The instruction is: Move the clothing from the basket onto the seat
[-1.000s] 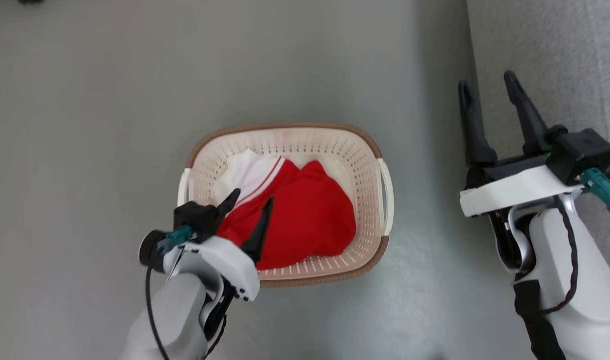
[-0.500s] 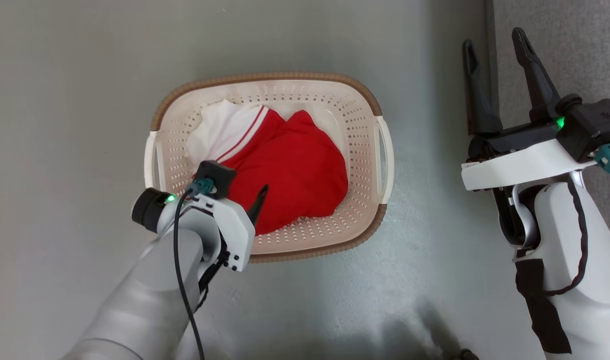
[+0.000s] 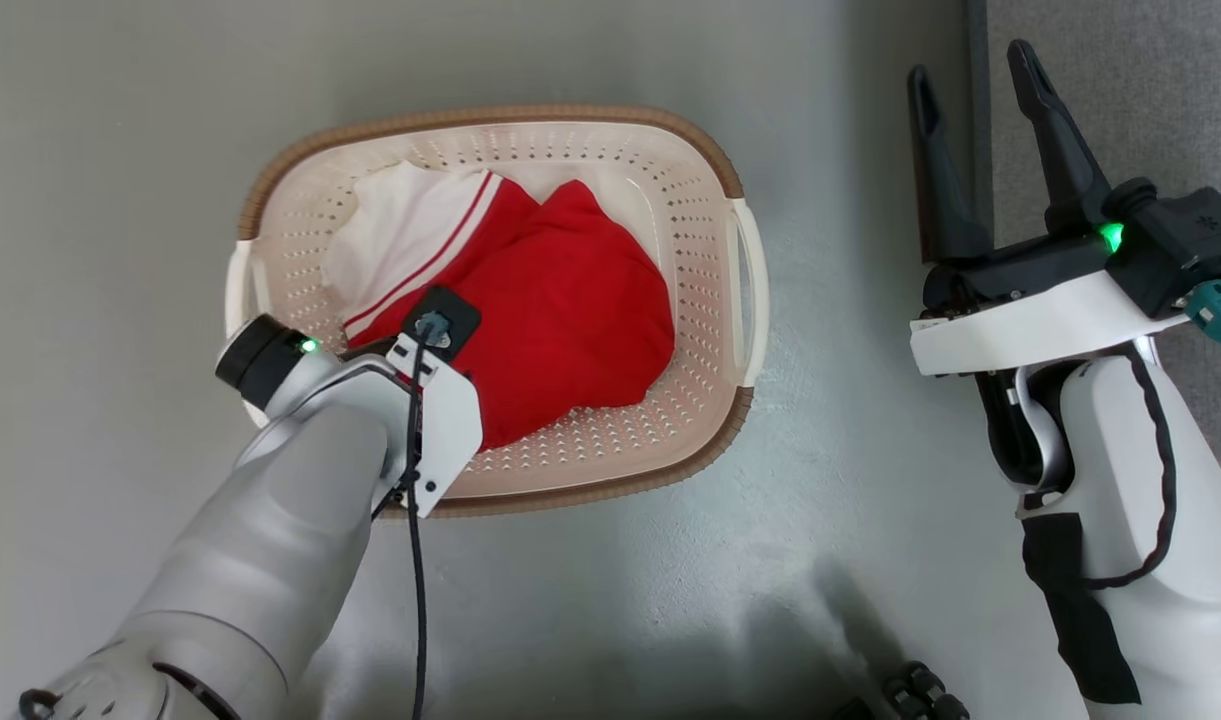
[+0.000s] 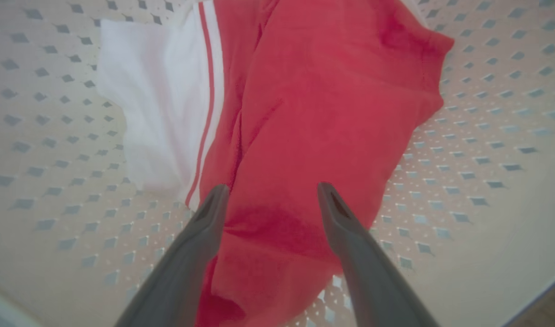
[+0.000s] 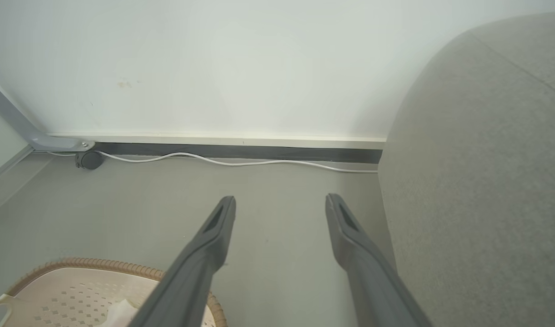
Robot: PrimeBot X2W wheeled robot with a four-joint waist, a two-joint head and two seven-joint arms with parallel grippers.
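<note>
Left claw (image 4: 272, 188) hovering open inside the basket (image 3: 705, 330).
Its fingers are standing apart over the red clothing (image 3: 570, 290), which is lying in the basket on the floor (image 3: 120, 150); farther right, the right claw (image 3: 970, 62) is hanging open beside the grey seat (image 3: 1150, 100).

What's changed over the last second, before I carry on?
The left gripper has dropped into the basket and hangs open right over the red clothing; nothing gripped yet. The view shifted because the camera moved. Clothing lies as before; right gripper stays open beside the sofa.
</note>
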